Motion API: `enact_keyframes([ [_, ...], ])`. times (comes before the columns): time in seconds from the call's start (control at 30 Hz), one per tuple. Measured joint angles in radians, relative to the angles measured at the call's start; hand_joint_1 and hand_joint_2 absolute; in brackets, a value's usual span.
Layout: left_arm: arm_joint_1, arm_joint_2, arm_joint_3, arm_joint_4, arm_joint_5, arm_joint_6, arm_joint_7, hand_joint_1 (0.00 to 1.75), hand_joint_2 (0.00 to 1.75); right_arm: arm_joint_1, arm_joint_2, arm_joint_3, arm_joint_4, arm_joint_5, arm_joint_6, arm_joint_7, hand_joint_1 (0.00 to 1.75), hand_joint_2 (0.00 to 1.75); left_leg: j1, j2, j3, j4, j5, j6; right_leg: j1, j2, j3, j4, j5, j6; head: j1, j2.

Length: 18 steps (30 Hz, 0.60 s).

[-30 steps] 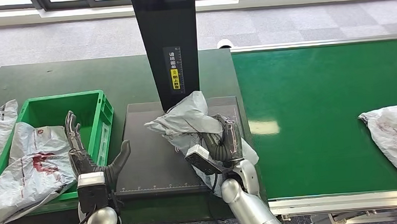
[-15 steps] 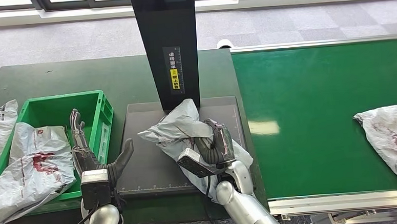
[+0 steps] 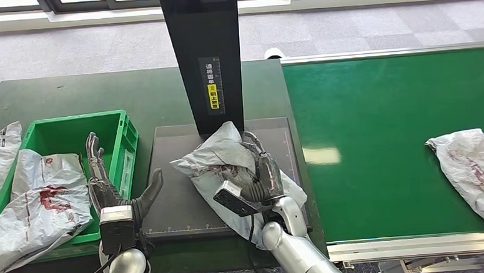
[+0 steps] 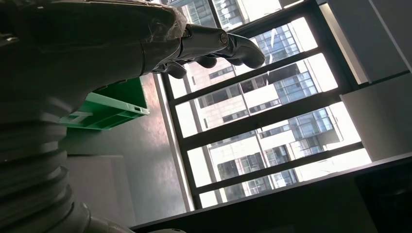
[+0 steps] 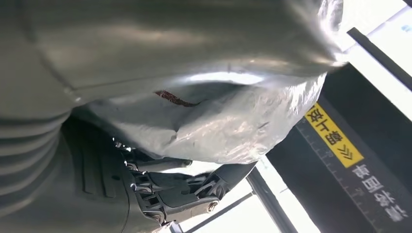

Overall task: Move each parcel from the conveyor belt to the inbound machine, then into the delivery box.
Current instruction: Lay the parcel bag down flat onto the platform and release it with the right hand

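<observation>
The crumpled grey plastic mailer parcel with red print (image 3: 225, 165) lies on the dark flat platform of the inbound machine (image 3: 180, 202), at the foot of the machine's black upright column (image 3: 203, 57). Its long axis runs diagonally, from a corner pointing toward the column to a fold trailing past the platform's near edge beside the right forearm. The right hand (image 3: 260, 176) sits on top of it with its fingers (image 3: 257, 154) laid over the bag; in the right wrist view (image 5: 204, 121) the film bulges just against the dark fingers, which look partly uncurled, so I cannot tell whether they grip it or merely rest on it.

The left hand (image 3: 114, 190) stands upright and holds nothing, fingers spread, thumb pointing toward the parcel. It is between the parcel and the green plastic delivery box (image 3: 124, 139), which already holds a similar grey parcel (image 3: 42, 197).

For the transfer to the box, the left hand is probably the nearer one, with the parcel lying off its thumb side.

A further grey parcel (image 3: 472, 168) waits on the green conveyor belt (image 3: 376, 123), well away from the right fingers.
</observation>
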Motion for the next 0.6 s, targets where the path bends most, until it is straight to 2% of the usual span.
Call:
enact_keyframes([
  [0.4, 0.000, 0.001, 0.000, 0.000, -0.001, 0.010, 0.001, 0.00, 1.75, 0.034, 0.000, -0.004, -0.086, 0.008, -0.003, -0.011, 0.00, 0.00, 0.000, 0.000, 0.000, 0.000, 0.000, 0.000, 0.000, 0.000, 0.000, 0.000, 0.000, 0.000, 0.000, 0.000],
  [0.6, 0.000, 0.002, 0.000, 0.001, -0.002, 0.016, 0.006, 0.00, 1.75, 0.068, 0.000, -0.023, -0.169, 0.005, -0.003, -0.062, 0.00, 0.00, 0.000, 0.000, 0.000, 0.000, 0.000, 0.000, 0.000, 0.000, 0.000, 0.000, 0.000, 0.000, 0.000, 0.000],
])
